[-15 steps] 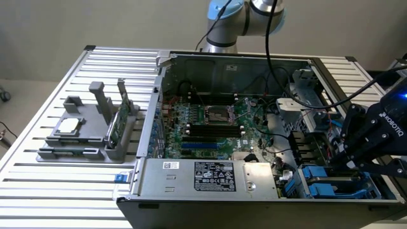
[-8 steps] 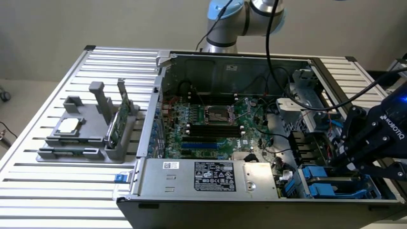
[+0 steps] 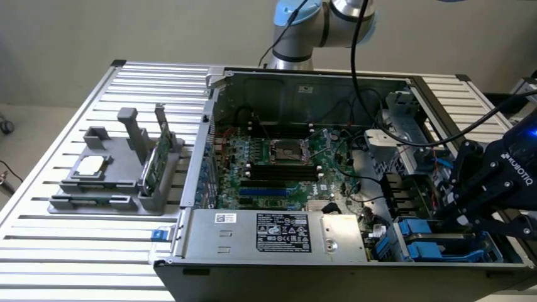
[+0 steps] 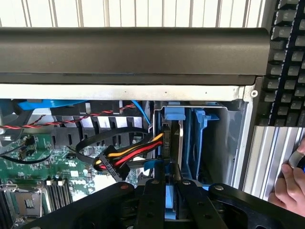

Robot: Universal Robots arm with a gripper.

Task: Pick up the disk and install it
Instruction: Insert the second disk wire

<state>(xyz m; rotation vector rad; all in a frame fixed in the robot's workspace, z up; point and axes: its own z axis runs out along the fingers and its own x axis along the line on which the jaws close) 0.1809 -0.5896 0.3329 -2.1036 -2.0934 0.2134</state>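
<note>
Open computer case (image 3: 277, 163) sits on the slatted bench (image 3: 75, 251), filling mid-frame in the exterior view. Drive bay (image 3: 441, 242) at that view's lower right, blue rails showing. My arm reaches down into it from the right edge. My tool (image 4: 170, 183) is nearly closed, pinching the disk (image 4: 172, 143), which stands on edge directly ahead of my fingers, long axis running into the bay. A person's hand (image 4: 290, 188) rests just outside the case.
</note>
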